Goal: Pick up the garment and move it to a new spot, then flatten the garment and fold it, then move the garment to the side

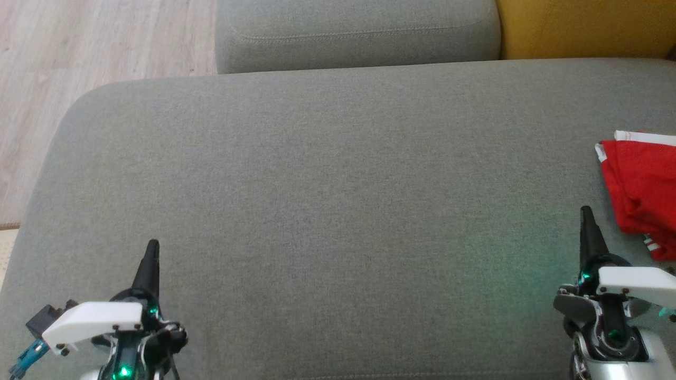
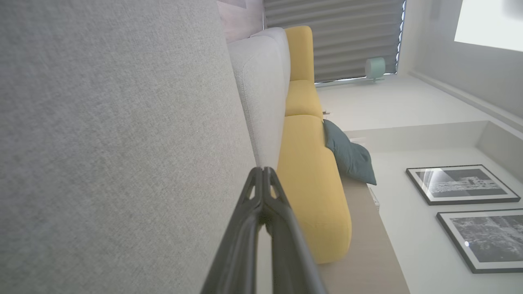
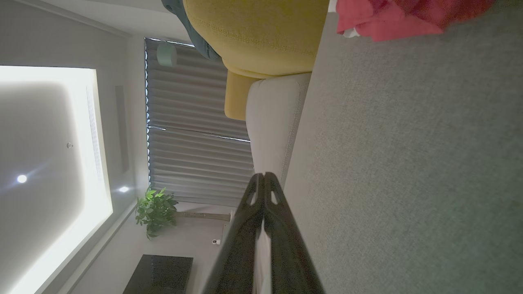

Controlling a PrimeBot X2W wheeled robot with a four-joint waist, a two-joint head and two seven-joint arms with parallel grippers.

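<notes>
**A:** What was the setting?

**B:** A wide grey sofa seat [image 1: 338,184] took up most of the head view. There was wooden floor [image 1: 79,63] past its far left corner and a yellow cushion [image 1: 581,26] at the far right.

**A:** And the end effectors?

**B:** The left end effector [image 1: 152,247] and the right end effector [image 1: 585,212] hovered near the front of the seat, well apart. Each had its two fingers pressed together with nothing between them.

**A:** Where was the garment?

**B:** The red garment [image 1: 641,195], with white trim, lay on the seat just right of the right end effector and a little beyond its tips, not touching it. It sat in a compact pile, partly cut off by the frame edge, so I couldn't tell how neatly it was folded.

**A:** Which step, then?

**B:** Off to the side and unheld, it looked to me like the last step was done. If it was yet to be picked up, the right end effector needed to open, swing right and forward, then close on the cloth's near edge.
</notes>
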